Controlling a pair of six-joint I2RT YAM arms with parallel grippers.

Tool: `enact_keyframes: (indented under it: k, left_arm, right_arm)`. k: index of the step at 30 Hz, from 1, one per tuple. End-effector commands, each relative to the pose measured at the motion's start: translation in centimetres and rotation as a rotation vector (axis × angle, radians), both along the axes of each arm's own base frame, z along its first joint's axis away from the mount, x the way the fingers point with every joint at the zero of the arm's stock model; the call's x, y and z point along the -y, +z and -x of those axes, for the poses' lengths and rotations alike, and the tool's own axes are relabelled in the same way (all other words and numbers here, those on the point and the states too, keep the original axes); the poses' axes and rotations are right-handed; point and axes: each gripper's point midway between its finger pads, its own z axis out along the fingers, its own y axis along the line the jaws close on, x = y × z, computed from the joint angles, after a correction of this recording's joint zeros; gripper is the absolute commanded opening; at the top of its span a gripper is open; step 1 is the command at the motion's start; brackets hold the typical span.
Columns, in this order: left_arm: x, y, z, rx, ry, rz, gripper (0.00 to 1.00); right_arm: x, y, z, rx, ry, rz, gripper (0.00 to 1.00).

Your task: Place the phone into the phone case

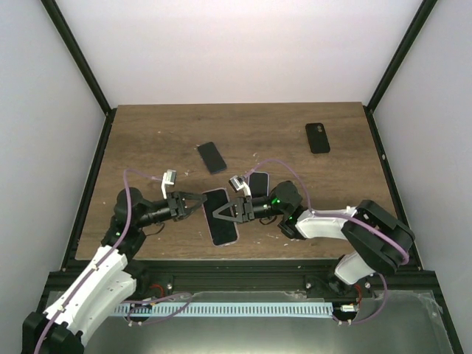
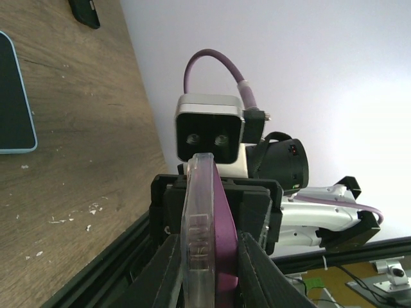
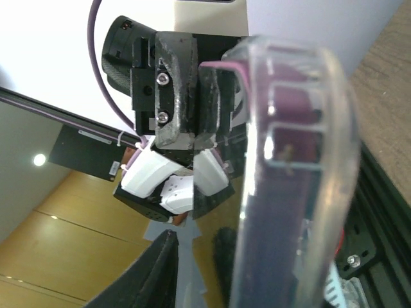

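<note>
A purple phone [image 2: 226,224] sits in a clear case [image 2: 198,212]; in the top view the pair [image 1: 222,221] is held flat well above the table's near middle. My left gripper [image 1: 193,206] is shut on its left edge, fingers [image 2: 168,269] pressing both faces. My right gripper [image 1: 225,214] reaches over the right edge. In the right wrist view the case rim [image 3: 302,77] and the phone [image 3: 282,218] fill the right side. One finger [image 3: 157,273] stands apart from the glossy screen, the other is hidden behind the phone.
A black phone [image 1: 212,157] lies mid-table, another [image 1: 318,138] at the far right. A blue-rimmed phone [image 1: 259,181] lies just behind my right gripper; it also shows in the left wrist view [image 2: 13,96]. Black frame rails edge the table.
</note>
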Motion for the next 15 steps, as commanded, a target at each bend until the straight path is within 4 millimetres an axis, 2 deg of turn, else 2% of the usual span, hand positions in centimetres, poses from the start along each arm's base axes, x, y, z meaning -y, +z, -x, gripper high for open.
enact_keyframes:
  k: [1,3,5,8,9,12,15]
  left_arm:
    - [-0.2,1.6,-0.1,0.043,0.015,-0.008,0.0]
    - [-0.2,1.7,-0.1,0.04,0.016,-0.01,0.0]
    - [-0.2,2.0,0.1,0.04,0.012,0.0,0.03]
    - [-0.3,2.9,0.5,0.056,0.002,0.037,0.23]
    - [-0.3,3.3,0.6,0.066,0.002,0.049,0.27]
    - [-0.4,3.8,0.8,0.084,0.002,0.08,0.35]
    - [-0.3,4.0,0.9,0.093,-0.011,0.118,0.36]
  right_arm:
    - [0.3,1.4,0.1,0.033,-0.031,-0.037,0.23]
    - [0.4,1.4,0.1,0.027,-0.036,-0.038,0.16]
    - [0.6,1.7,0.2,0.029,-0.036,-0.048,0.13]
    - [0.8,2.3,0.4,0.029,-0.031,-0.068,0.12]
    - [0.8,2.6,0.5,0.028,-0.028,-0.075,0.12]
    - [1.0,3.4,0.6,0.026,-0.022,-0.101,0.12]
    - [1.1,3.9,0.8,0.02,-0.01,-0.123,0.12]
